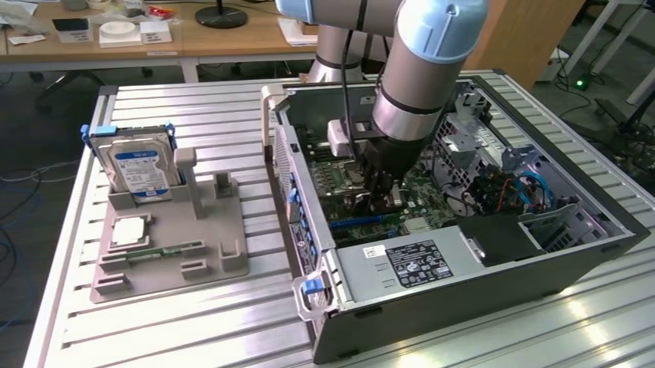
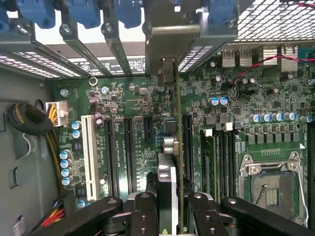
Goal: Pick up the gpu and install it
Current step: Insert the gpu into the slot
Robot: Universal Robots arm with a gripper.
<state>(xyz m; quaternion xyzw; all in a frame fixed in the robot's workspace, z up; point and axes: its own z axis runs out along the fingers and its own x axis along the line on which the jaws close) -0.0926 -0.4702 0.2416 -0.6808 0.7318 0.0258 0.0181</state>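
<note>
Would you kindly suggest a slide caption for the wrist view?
The fingers hold the gpu edge-on over the expansion slots of the motherboard.

gpu [image 2: 166, 172]: green board edge, black cooler, silver metal end
gripper [image 2: 171, 199]: black fingers (dark screw heads too)
motherboard [image 2: 138, 118]: green, dotted with blue-and-silver capacitors
long slot [image 2: 89, 152]: white, beside black ones
case clips [image 2: 125, 12]: blue
arm [image 1: 415, 84]: silver-grey with a light blue cap
hard drive [image 1: 143, 172]: silver, blue-and-white label
holder [image 1: 169, 253]: plain grey
table [image 1: 184, 330]: silver, ribbed in parallel lines
case [image 1: 492, 291]: dark grey
</note>
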